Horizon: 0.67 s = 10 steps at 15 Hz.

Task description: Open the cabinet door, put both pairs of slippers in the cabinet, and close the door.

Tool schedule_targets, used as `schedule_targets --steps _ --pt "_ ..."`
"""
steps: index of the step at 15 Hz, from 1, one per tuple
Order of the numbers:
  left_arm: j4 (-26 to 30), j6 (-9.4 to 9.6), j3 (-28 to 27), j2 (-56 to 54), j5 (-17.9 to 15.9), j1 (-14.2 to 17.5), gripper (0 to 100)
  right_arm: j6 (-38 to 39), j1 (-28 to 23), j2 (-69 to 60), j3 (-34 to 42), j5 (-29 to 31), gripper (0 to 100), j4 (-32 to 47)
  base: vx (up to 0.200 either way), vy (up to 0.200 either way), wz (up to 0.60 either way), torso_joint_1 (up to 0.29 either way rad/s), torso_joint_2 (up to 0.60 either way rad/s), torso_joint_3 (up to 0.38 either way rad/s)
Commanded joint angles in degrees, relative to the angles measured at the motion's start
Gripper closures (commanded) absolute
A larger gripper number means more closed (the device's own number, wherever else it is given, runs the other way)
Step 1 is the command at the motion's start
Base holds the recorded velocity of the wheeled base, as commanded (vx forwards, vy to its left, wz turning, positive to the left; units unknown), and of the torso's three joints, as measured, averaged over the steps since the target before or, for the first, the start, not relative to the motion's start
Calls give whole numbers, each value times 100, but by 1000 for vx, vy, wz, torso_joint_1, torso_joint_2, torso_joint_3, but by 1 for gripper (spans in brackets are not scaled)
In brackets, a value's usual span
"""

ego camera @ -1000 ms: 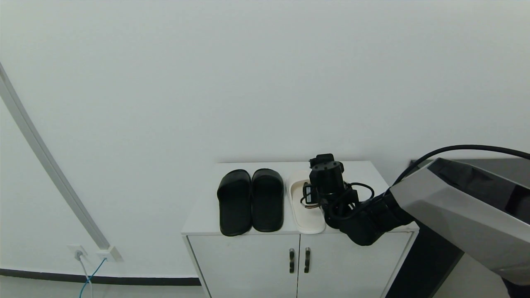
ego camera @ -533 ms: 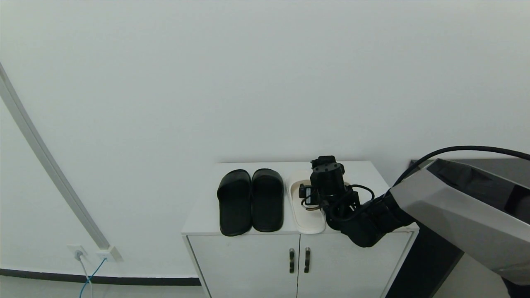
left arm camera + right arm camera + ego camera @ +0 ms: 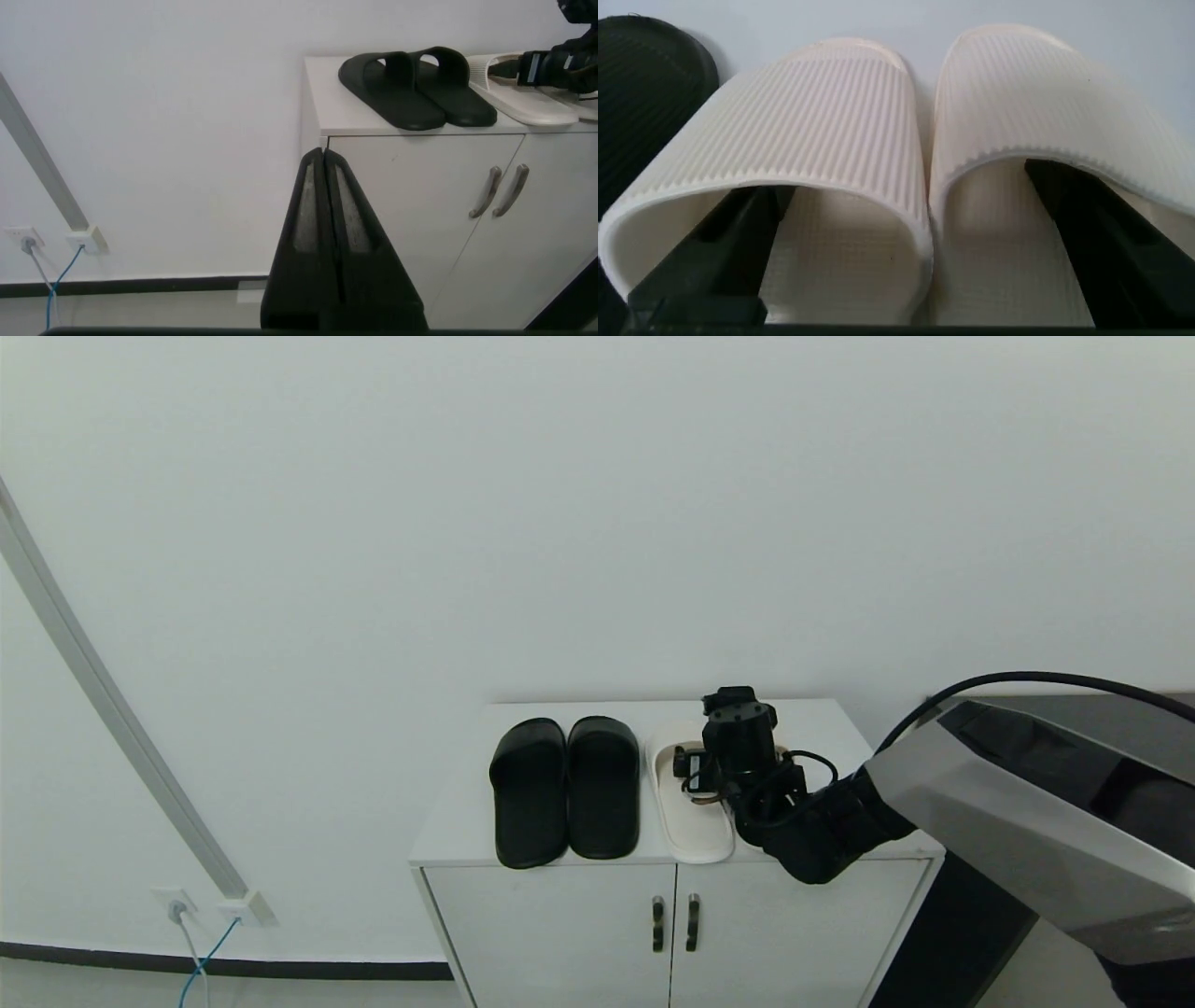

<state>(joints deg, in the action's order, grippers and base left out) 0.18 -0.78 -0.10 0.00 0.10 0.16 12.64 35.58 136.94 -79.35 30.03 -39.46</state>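
White slippers (image 3: 840, 121) sit on cabinet (image 3: 455, 829) top; right end effector (image 3: 910, 245) spread, w/ one finger under each strap. Left end effector (image 3: 325, 217) pressed together, empty; doors (image 3: 556, 935) shut.

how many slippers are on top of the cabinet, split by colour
black rubber slide slippers: 2
cream ribbed slide slippers: 2
total: 4

You have the white cabinet (image 3: 822, 723) with both doors (image 3: 551, 933) shut (handles (image 3: 658, 922) side by side at the middle). The black slippers (image 3: 529, 793) lie flat on top, with the cream slippers (image 3: 831, 140) just beside them, toes to the wall.
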Motion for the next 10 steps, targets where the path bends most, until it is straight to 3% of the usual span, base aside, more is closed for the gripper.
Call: schedule_targets --steps 1,7,10 --pt "-1 -1 1 0 8 2 100 1 -16 61 -10 12 100 0 0 0 0 0 0 0" --pt "-1 -1 1 0 -1 2 100 -42 -8 -159 69 12 100 -62 0 0 0 0 0 0" --pt "-1 -1 1 0 -1 2 100 -376 124 -1037 833 -269 100 -325 0 0 0 0 0 0"
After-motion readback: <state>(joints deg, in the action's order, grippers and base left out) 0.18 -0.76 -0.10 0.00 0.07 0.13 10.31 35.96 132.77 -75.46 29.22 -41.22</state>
